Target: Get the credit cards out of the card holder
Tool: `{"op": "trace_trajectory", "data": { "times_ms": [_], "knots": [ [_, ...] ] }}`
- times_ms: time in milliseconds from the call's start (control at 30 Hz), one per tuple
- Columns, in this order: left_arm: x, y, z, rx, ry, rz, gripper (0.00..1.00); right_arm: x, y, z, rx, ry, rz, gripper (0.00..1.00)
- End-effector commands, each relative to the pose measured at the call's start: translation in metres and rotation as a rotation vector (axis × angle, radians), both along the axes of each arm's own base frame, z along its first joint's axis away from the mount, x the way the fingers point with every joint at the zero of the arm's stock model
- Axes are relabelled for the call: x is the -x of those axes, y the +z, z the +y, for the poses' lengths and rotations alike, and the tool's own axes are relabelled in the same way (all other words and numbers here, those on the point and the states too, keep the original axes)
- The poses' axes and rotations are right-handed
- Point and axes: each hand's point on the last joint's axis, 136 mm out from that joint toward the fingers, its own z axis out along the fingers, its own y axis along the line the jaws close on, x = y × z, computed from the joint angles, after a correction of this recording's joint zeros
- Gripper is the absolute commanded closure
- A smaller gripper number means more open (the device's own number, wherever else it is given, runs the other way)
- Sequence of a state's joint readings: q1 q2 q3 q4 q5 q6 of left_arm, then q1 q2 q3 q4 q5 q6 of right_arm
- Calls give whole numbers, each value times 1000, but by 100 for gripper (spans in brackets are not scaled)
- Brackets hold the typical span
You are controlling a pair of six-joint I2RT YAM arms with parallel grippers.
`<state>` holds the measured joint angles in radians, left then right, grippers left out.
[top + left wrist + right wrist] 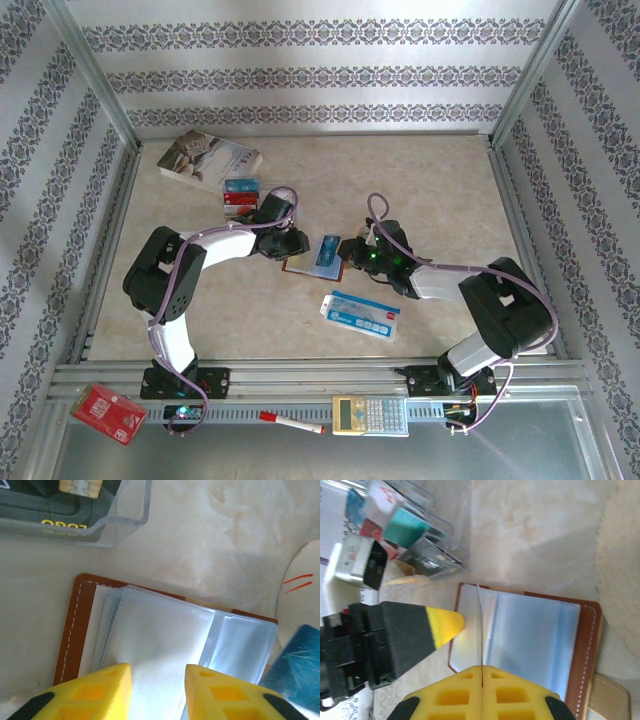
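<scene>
Credit cards (240, 191) in several colours are seen in a clear tray (456, 552) toward the far left of the tabletop (450, 200), just nearer than a paperback book (208, 160). One blue card (328, 251) is seen over the card holder (305, 264), near the tabletop's middle. The card holder is laid open, brown cover down, with its clear sleeves (160, 635) facing up. It is flanked by both grippers. The left gripper (157, 690) is poised over the holder's left part, its yellow fingers parted above the sleeves with nothing gripped between them. The right gripper (482, 692) is set at the holder's right side, its fingers pressed together on a thin pale sheet (479, 625) that is seen edge-on. Whether that sheet is a card or a sleeve cannot be told. The blue card is found between the two grippers, just beside the right one.
</scene>
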<state>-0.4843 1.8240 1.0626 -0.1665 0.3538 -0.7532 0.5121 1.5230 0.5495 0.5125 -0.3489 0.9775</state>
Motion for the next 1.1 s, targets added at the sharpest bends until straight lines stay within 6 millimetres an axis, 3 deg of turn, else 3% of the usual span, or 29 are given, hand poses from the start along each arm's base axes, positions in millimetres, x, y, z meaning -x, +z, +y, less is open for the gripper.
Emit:
{"op": "trace_trajectory", "data": {
  "times_ms": [0,167,500,667,733,933,1067],
  "knots": [
    [-10,40,-3,38,11,-73,61,0,17,-5,2,15,-73,100],
    [-14,73,-1,128,40,-156,52,3,33,-2,-35,55,-106,100],
    [2,92,-34,454,-13,-155,41,9,45,8,-110,110,-101,100],
    [10,116,-37,530,-56,-224,23,7,63,10,-187,120,-113,100],
    [13,123,-35,530,-70,-254,20,6,71,10,-228,124,-116,100],
    [18,127,-39,548,-123,-265,22,5,101,13,-350,148,-143,100],
    [19,140,-47,610,-165,-285,33,6,111,16,-385,164,-150,100]
  ]
}}
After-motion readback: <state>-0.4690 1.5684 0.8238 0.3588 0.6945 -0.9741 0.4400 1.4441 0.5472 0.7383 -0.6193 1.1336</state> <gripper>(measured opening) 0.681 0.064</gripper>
